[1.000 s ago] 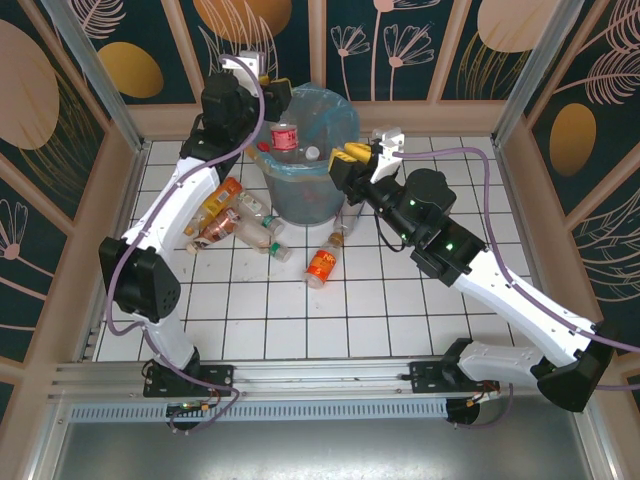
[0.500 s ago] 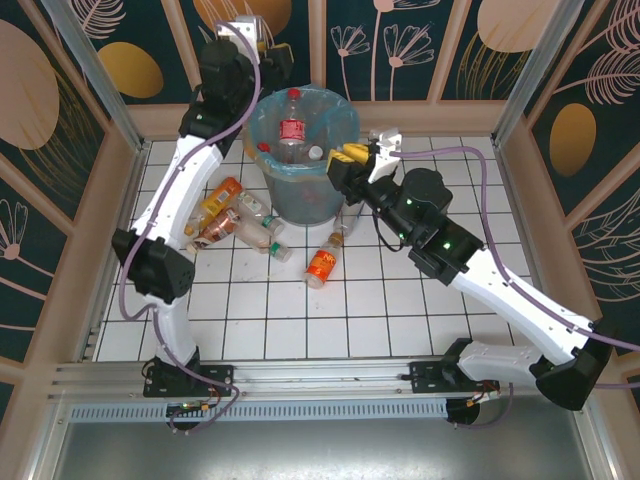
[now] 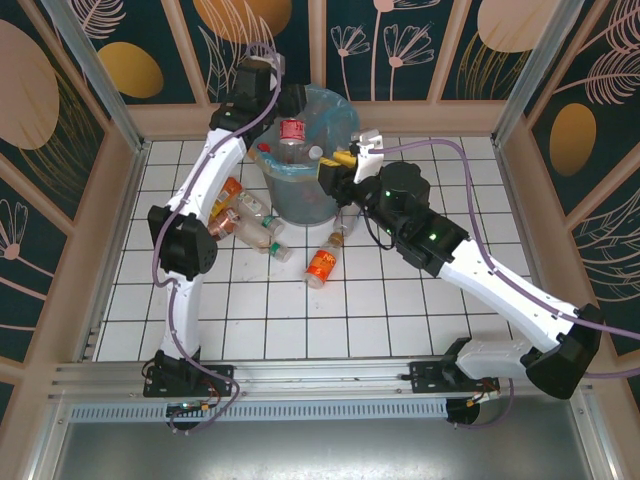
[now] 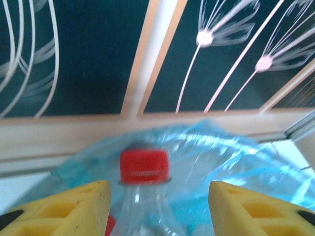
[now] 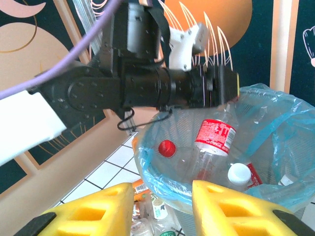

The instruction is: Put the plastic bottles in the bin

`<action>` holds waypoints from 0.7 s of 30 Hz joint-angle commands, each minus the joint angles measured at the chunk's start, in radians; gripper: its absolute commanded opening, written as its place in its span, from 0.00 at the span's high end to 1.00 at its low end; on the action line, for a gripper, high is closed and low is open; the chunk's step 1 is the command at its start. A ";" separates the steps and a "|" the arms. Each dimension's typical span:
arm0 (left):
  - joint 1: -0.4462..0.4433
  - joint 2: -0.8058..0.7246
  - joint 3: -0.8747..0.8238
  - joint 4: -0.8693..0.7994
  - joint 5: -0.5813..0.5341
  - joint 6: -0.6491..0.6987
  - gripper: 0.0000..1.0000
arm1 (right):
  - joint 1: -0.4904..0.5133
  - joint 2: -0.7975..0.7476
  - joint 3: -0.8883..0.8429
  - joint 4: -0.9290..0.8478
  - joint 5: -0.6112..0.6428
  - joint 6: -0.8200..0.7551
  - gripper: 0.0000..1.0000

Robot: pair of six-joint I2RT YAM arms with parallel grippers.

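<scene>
Seen from above, the left gripper (image 3: 287,100) hangs over the far-left rim of the bin (image 3: 305,203), a round grey-blue bucket lined with a thin, crinkled, translucent light-blue bag (image 3: 345,122). The left wrist view adds the detail: 2 blocky yellow fingers (image 4: 74,209) are spread wide. The clear neck and ribbed red cap of the red-capped bottle (image 4: 144,169) stand in the gap, with space on both sides.

The right wrist view shows that spot side-on. A clear bottle with a glossy red wrap label (image 5: 215,132) leans upright inside the bag, directly beneath the left gripper's black body. Beside it in the bin lie a white cap (image 5: 239,173) and a second red cap (image 5: 167,147), both on clear bottles.

The right gripper (image 3: 335,160) sits at the bin's near-right rim. In its own view its 2 yellow fingers (image 5: 236,206) are parted with nothing between them, and the bag's rim shows through the gap.

The overhead view also takes in the white tiled table (image 3: 400,300). An orange bottle (image 3: 322,262) lies on its side just in front of the bin. A loose cluster of bottles (image 3: 240,215), some clear and some orange, lies against the bin's left foot.
</scene>
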 commanded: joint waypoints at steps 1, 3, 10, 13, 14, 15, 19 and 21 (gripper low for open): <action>-0.002 0.010 -0.017 -0.079 0.024 0.018 0.47 | 0.004 -0.022 -0.005 0.019 0.012 0.005 0.63; -0.006 0.005 -0.042 -0.125 0.014 0.049 0.49 | 0.002 -0.022 -0.011 0.022 0.010 0.007 0.63; -0.016 -0.071 -0.216 -0.126 0.036 0.111 0.57 | -0.001 -0.008 -0.023 0.040 0.000 0.015 0.63; -0.016 -0.099 -0.284 -0.109 0.035 0.123 0.59 | -0.001 -0.004 -0.021 0.044 -0.009 0.019 0.63; -0.016 -0.104 -0.302 -0.109 0.036 0.125 0.60 | -0.002 -0.005 -0.023 0.043 -0.009 0.020 0.63; -0.016 -0.111 -0.325 -0.107 0.037 0.127 0.60 | -0.003 -0.006 -0.025 0.043 -0.007 0.020 0.63; -0.016 -0.152 -0.418 -0.044 0.047 0.129 0.56 | -0.002 -0.007 -0.030 0.049 -0.002 0.020 0.63; -0.016 -0.152 -0.414 -0.028 0.044 0.131 0.50 | -0.004 0.000 -0.028 0.053 -0.005 0.019 0.63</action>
